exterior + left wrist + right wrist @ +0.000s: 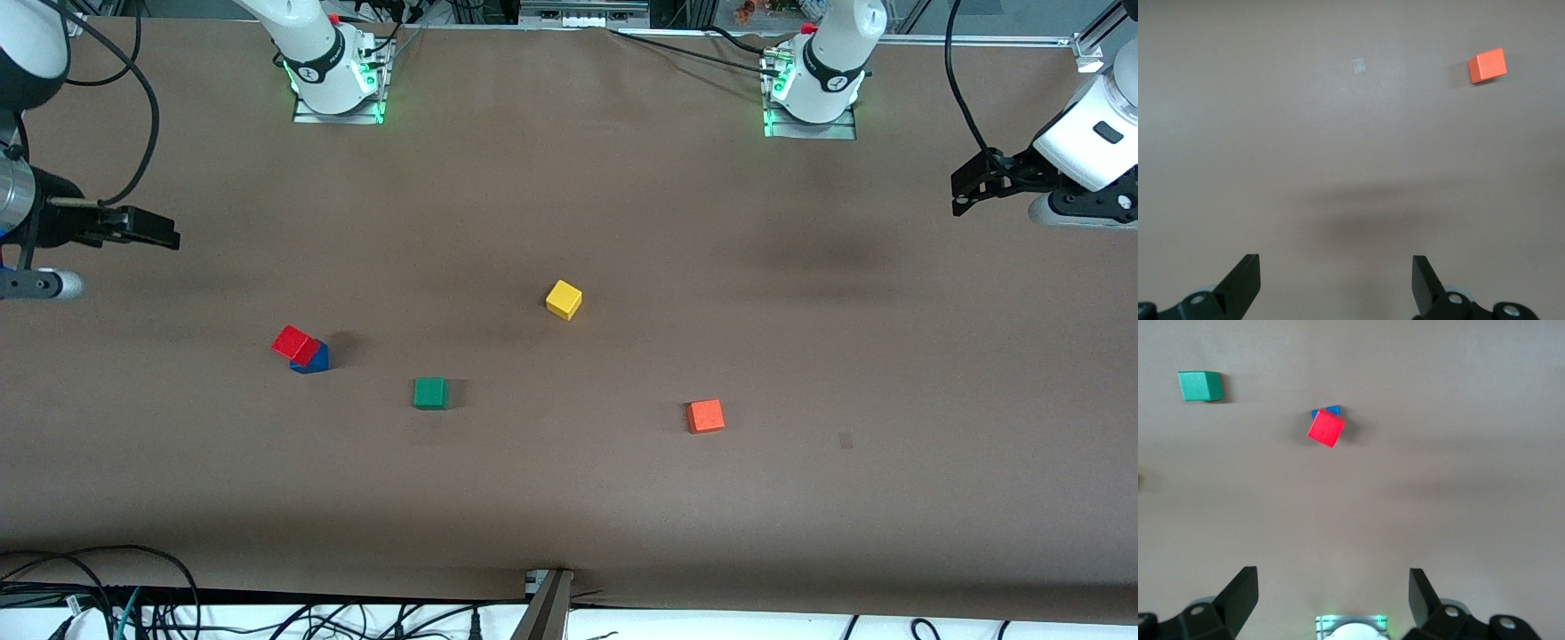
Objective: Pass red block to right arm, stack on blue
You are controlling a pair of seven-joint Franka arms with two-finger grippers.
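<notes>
Table (622, 498) carries everything. Both arms are at the frame edges and partly cut off. Right tool (164, 233) hangs over its end of the table, fingers apart in its wrist view. Left tool (969, 191) is at its own end, fingers also apart, empty.

Red block (294, 345) sits on the blue block (316, 359), mid-frame toward the right arm's end and twisted off-square. Probably light, rigid and smooth: pinch two opposite flat sides.

Blue is mostly covered, so I can't judge the overlap.

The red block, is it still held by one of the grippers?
No, the red block sits on the blue cube, both grippers away.
</notes>
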